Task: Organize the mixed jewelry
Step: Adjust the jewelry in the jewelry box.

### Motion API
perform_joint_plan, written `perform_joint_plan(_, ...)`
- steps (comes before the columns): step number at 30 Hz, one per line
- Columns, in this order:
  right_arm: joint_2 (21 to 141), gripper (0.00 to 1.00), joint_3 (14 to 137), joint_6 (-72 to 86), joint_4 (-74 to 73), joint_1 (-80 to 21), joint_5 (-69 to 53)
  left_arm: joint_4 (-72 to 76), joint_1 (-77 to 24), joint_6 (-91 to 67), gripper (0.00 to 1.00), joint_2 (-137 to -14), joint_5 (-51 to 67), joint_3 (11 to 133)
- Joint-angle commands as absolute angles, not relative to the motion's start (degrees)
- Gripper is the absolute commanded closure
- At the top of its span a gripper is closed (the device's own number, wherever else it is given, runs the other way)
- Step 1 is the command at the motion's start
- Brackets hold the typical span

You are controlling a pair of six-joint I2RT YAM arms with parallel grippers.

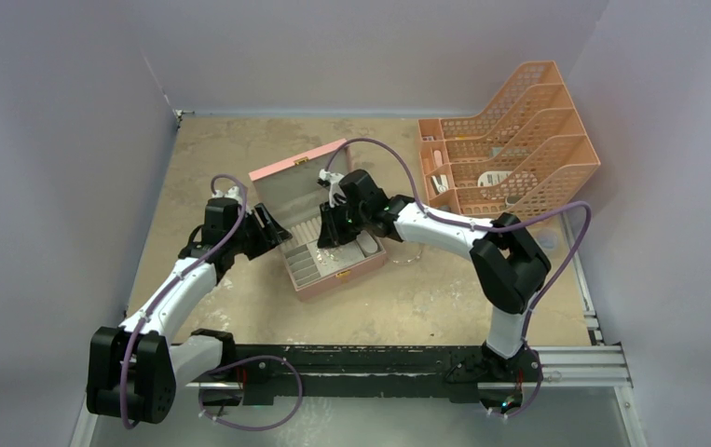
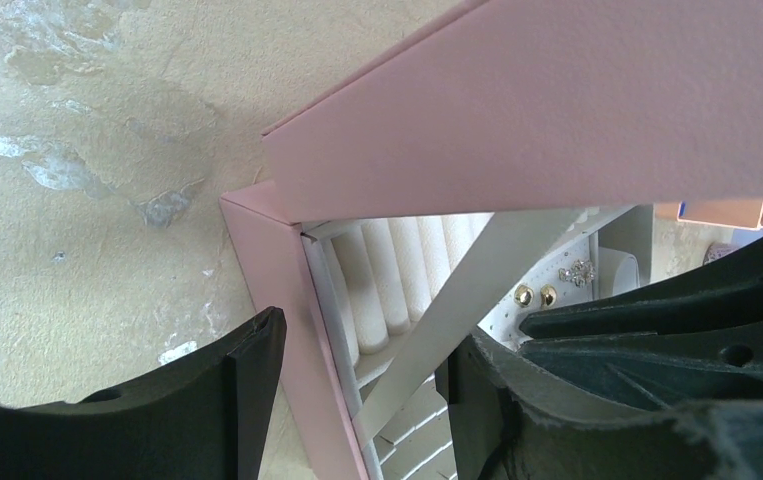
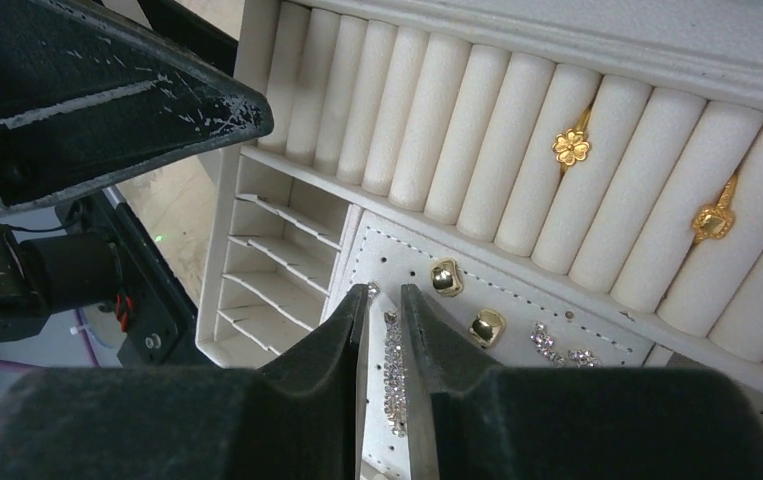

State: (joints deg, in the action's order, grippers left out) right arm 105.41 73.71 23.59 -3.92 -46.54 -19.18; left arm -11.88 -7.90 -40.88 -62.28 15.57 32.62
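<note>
Placement of the silvery chain piece (image 3: 394,375) looks like the step in hand. It lies lengthwise on the white perforated pad (image 3: 517,300) inside the pink box (image 1: 288,168), in the slot between the right fingers (image 3: 342,330). These stand narrowly apart, with the gap a little wider than the strand. The piece therefore reads as laid down rather than pinched, though a light touch on its right side cannot be ruled out.

To finish well, the fingers should rise straight up, not sideways. Two gold studs (image 3: 446,277) sit just right of the strand, with small sparkling bits (image 3: 555,345) further right, and any sweep would scatter them. It is worth checking that no link clings to a fingertip on the way up. Two gold rings (image 3: 570,147) are tucked in the padded rolls (image 3: 457,120) at the far side of the box, well apart from this work.

The right arm reaches from its near-right base leftward across the bench (image 1: 211,149), elbow raised and wrist pitched down into the box. The left arm stretches forward from the near left. The left fingers (image 2: 247,370) are spread wide and straddle the box's left wall, one outside over the bench and one inside, with the grey lid stay between them. Whether the outer finger touches the wall cannot be told.
</note>
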Motion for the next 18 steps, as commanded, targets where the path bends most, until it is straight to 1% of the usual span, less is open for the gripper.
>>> perform_joint_plan(1, 102.02, 0.81, 72.73, 22.9, -3.49, -46.75, -20.0, -10.77, -8.0, -40.08, 0.44, -60.73, 14.9, 34.2)
perform_joint_plan(3, 101.86, 0.83, 72.22, 22.47, -3.43, -46.76, -19.14, -10.76, -8.0, -40.08, 0.44, -60.73, 14.9, 34.15)
perform_joint_plan(9, 102.39, 0.84, 72.37, 21.6, -3.9, -46.83, -16.86, -10.7, -8.0, -40.08, 0.44, -60.77, 14.94, 34.21)
perform_joint_plan(13, 103.83, 0.91, 73.95, 21.68, -4.75, -46.84, -14.61, -10.62, -8.0, -40.1, 0.44, -60.84, 14.94, 34.32)
perform_joint_plan(16, 104.83, 0.93, 74.96, 21.65, -5.97, -46.85, -13.29, -10.71, -8.0, -39.99, 0.44, -60.91, 14.86, 34.45)
perform_joint_plan(18, 105.23, 0.93, 75.19, 21.46, -6.55, -46.84, -12.93, -10.7, -8.0, -40.03, 0.44, -60.88, 14.76, 34.49)
